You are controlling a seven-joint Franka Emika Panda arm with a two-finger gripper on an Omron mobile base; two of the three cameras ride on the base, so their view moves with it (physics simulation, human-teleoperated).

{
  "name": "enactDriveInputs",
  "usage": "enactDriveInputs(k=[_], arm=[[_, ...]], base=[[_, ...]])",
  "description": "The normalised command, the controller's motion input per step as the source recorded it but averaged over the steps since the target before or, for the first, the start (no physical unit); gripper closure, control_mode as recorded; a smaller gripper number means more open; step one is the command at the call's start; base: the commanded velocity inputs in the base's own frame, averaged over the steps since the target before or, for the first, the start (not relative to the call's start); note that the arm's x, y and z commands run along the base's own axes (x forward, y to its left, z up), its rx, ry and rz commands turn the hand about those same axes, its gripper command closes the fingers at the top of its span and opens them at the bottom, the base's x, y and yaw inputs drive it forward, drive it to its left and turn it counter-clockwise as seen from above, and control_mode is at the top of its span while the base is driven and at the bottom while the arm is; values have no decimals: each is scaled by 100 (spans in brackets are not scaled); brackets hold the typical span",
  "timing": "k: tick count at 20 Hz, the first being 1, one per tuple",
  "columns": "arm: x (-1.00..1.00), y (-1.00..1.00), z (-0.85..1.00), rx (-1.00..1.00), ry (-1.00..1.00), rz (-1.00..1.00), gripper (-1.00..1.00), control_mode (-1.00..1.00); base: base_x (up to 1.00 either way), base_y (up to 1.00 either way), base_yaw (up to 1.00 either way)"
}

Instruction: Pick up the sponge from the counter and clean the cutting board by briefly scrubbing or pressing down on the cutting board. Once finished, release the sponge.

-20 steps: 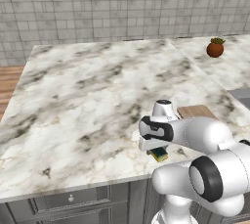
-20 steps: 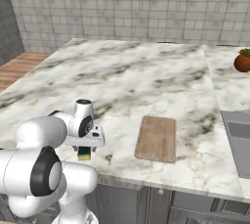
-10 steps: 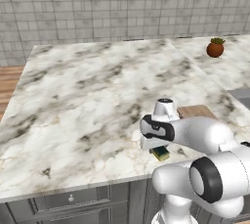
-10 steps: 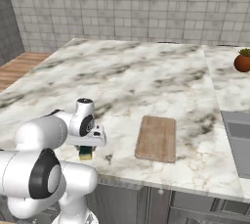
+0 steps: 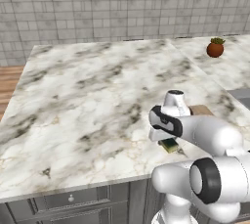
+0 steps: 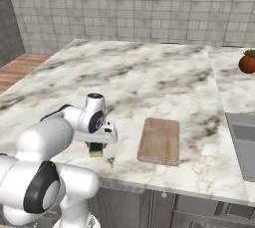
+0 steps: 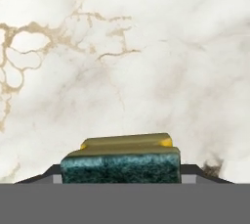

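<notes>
- Desk (image 5: 88, 96): broad slab of white marble with grey-brown veining and fine golden cracks, glossy and flat, carried on grey cabinets (image 5: 73, 203) with panelled drawer fronts
- Wall (image 6: 129, 3): behind the desk, small rectangular grey tiles laid in staggered rows
- Sponge (image 7: 120, 163): small rectangular block, a rough, fibrous dark green scrubbing layer on a smooth yellow base; it sits near the front edge of the desk, directly under the hand, also seen in the left base view (image 5: 170, 145) and in the right base view (image 6: 96, 150)
- Fingers (image 6: 96, 148): pointing straight down at the desk and drawn in against the two sides of the sponge, which lies between them; whether the block is lifted off the marble cannot be told
- Cutting board (image 6: 159, 140): thin, flat rectangle of light brown wood with rounded corners and a visible lengthwise grain, lying on the desk to the right of the sponge and apart from it; in the left base view only a corner (image 5: 200, 110) shows behind the white arm
- Potted plant: round, reddish-brown, smooth pot with a leafy green top, standing far back on the right part of the desk, well apart from the board
- Sink (image 6: 244, 142): a recessed grey basin at the right edge of the desk
</notes>
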Motion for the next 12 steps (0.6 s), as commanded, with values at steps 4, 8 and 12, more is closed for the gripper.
enactDriveInputs(k=[4,8,12], arm=[[38,-59,30,0,1,0,100,-100],[36,-61,27,0,3,-3,100,-100],[14,-68,12,0,3,-2,100,-100]], base=[[0,0,0],[0,0,0],[0,0,0]])
